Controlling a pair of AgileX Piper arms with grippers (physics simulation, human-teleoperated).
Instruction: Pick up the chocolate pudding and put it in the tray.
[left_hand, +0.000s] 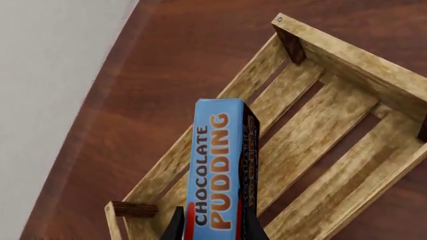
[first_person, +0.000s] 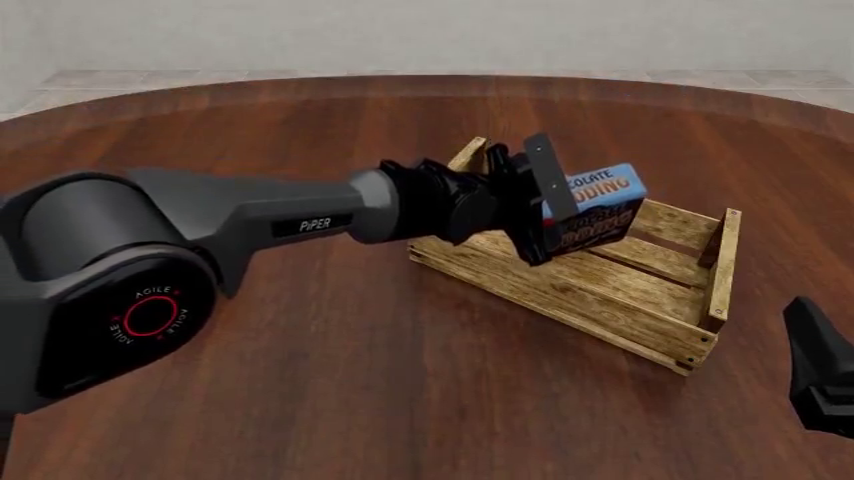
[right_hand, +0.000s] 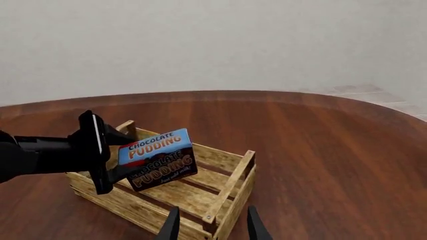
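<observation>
1. My left gripper (first_person: 558, 215) is clamped on the chocolate pudding (first_person: 597, 208), with its dark fingers (left_hand: 175, 226) pressed against the carton's broad faces.
2. The carton is off the table and tilted, held above the inside of the tray (first_person: 667, 335), roughly over its middle.
3. From the left wrist camera I look down the carton's blue face with its orange lettering, and the tray's floor slats lie directly beneath it.
4. From the right wrist camera the carton clearly hangs clear of the slats, touching neither the floor nor the walls.
5. The tray sits on the brown wooden table (first_person: 334, 400), turned at an angle to the table edge, its corner posts standing up.
6. My right gripper (right_hand: 209, 225) rests low at the near right of the table, well apart from the carton; its two fingertips show with a gap between them, so the jaws stand apart and hold nothing.
7. How high the carton is above the tray floor I can only roughly judge.
</observation>
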